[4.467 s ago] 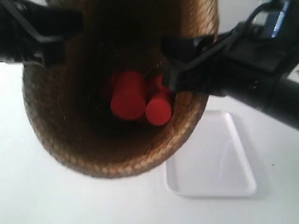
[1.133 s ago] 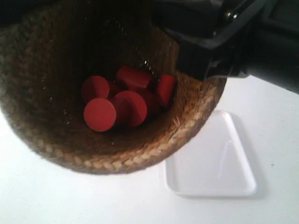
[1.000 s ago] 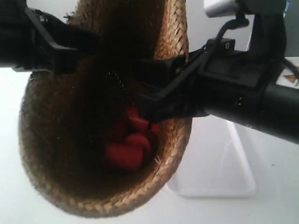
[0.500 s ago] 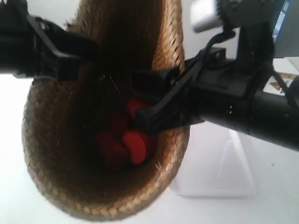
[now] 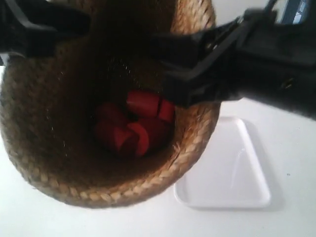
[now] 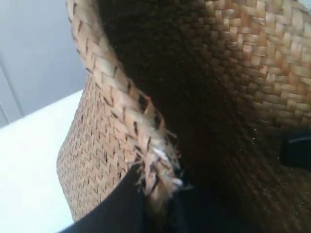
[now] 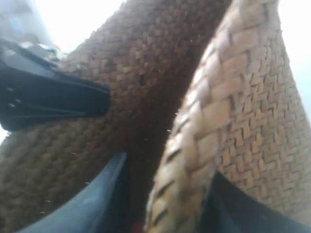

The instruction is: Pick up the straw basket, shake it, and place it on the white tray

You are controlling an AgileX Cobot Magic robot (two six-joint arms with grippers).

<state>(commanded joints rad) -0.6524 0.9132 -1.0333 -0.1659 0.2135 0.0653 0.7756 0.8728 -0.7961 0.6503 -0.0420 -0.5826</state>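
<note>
Two arms hold a tall brown woven straw basket [image 5: 49,158] aloft, left fingers [image 6: 114,211] and right fingers [image 7: 104,199] clamped over its braided rim. Shaking could slip the grip or toss out the red cylinders [image 5: 143,106] inside. Its mouth faces the exterior camera, long axis running away toward the white bench [image 5: 291,138] and glossy white rectangular tray [image 5: 232,177].

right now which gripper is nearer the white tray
The gripper at the exterior view's right, on the straw basket rim toward the white tray; the other gripper holds the far rim. Robot's left or right: unsettled.
</note>
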